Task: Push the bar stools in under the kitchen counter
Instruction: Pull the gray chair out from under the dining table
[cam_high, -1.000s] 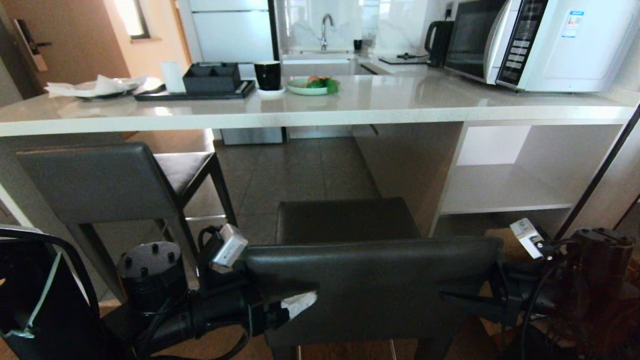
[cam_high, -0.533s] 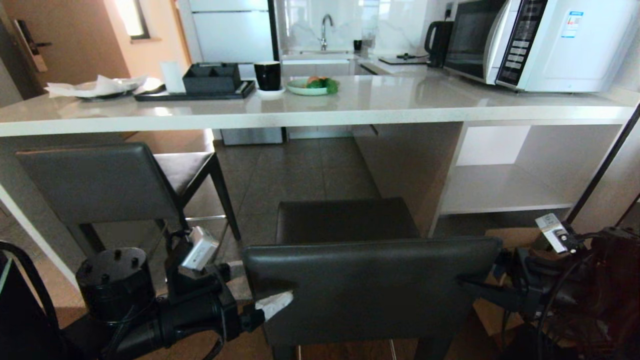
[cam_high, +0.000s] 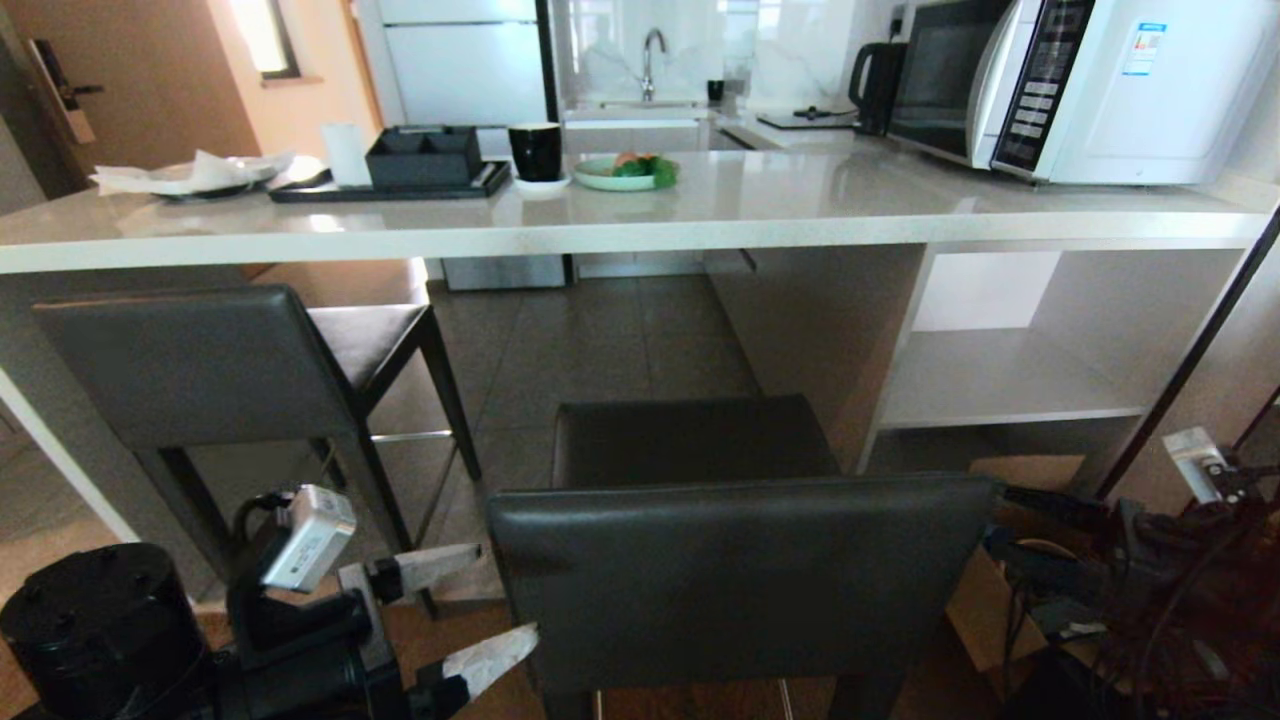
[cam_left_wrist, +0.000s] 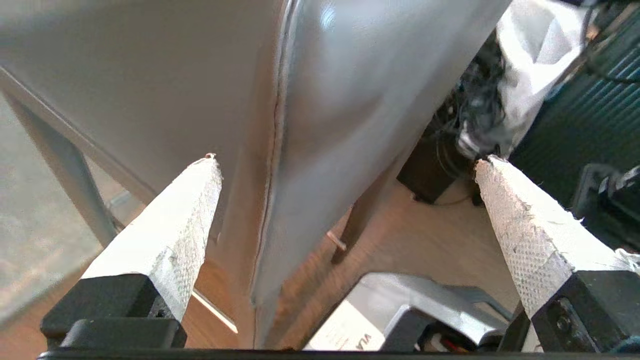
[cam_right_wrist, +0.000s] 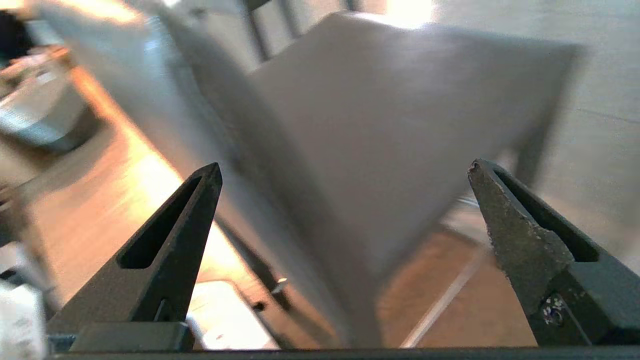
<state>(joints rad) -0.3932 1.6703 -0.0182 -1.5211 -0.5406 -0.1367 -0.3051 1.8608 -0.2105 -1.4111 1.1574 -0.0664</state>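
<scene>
The near bar stool fills the bottom centre of the head view, its dark backrest (cam_high: 740, 580) towards me and its seat (cam_high: 690, 440) short of the kitchen counter (cam_high: 700, 215). The other bar stool (cam_high: 200, 365) stands at the left, its seat partly under the counter edge. My left gripper (cam_high: 506, 590) is open at the backrest's left end, its white-taped fingers (cam_high: 430, 565) level with it. In the left wrist view the left gripper (cam_left_wrist: 347, 161) frames the backrest's edge (cam_left_wrist: 280, 125). My right gripper (cam_high: 1000, 525) is open beside the right end. In the right wrist view the right gripper (cam_right_wrist: 345, 167) faces the blurred stool (cam_right_wrist: 350, 115).
On the counter stand a microwave (cam_high: 1080, 85), a kettle (cam_high: 878, 80), a black cup (cam_high: 536, 150), a plate of food (cam_high: 625, 172) and a black tray (cam_high: 400, 180). White shelving (cam_high: 1000, 380) sits under the counter at the right. Cables and a cardboard box (cam_high: 990, 600) lie by the right arm.
Both arms have drawn outward from the backrest's ends, the left gripper to the left, the right gripper to the right. Neither stool has moved.
</scene>
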